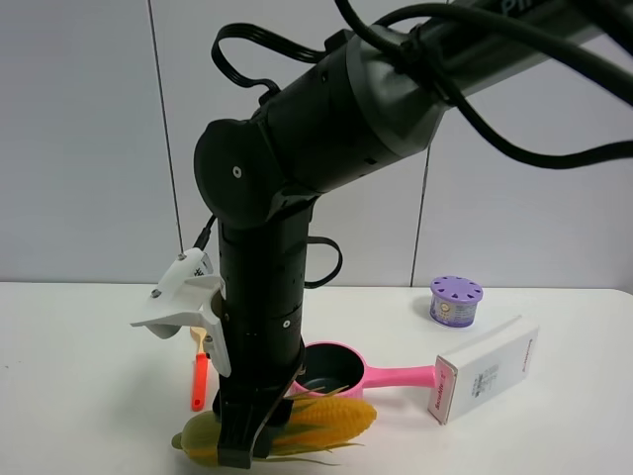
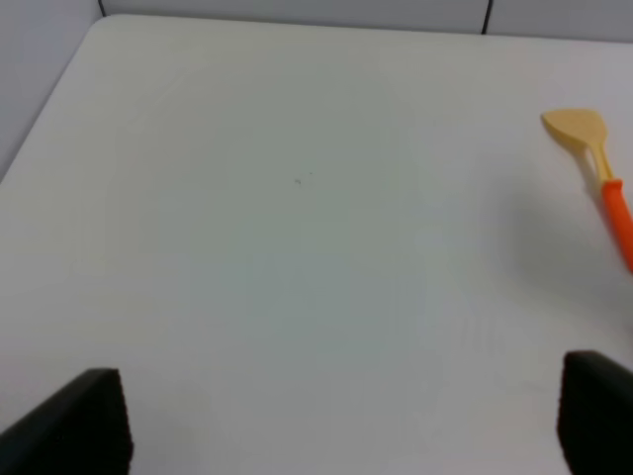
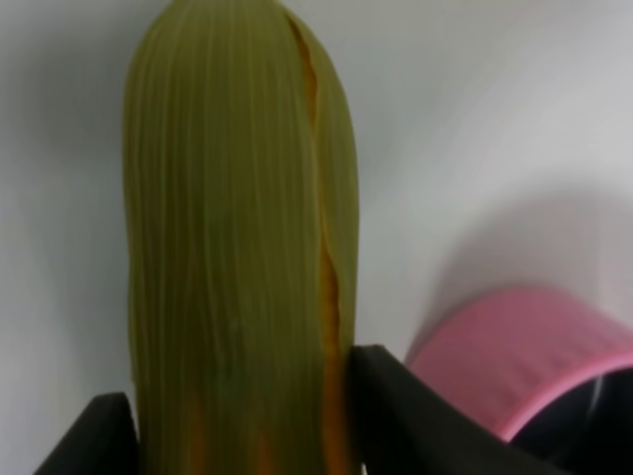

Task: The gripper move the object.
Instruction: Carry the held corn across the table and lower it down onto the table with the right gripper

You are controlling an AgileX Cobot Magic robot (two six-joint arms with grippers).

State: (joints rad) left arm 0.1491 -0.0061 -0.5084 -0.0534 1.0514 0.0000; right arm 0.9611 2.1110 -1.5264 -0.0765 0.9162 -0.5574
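Note:
The toy corn cob [image 1: 326, 421] is held a little above the table's front part, just in front of the pink pot; yellow-orange kernels show through its green husk. My right gripper [image 1: 247, 445], on the thick black arm reaching down from the upper right, straddles the cob's husk end. In the right wrist view the cob [image 3: 237, 247] fills the space between the two black fingers [image 3: 396, 416], which press on both its sides. My left gripper [image 2: 341, 416] is open and empty over bare table, with its fingertips [image 2: 79, 426] wide apart. It does not show in the exterior view.
A pink saucepan [image 1: 331, 368] stands right behind the cob, handle pointing right; it also shows in the right wrist view [image 3: 524, 356]. An orange-handled wooden spatula [image 1: 201, 376] [image 2: 603, 168] lies left of the arm. A white box [image 1: 485, 368] and a purple can [image 1: 456, 300] stand at right.

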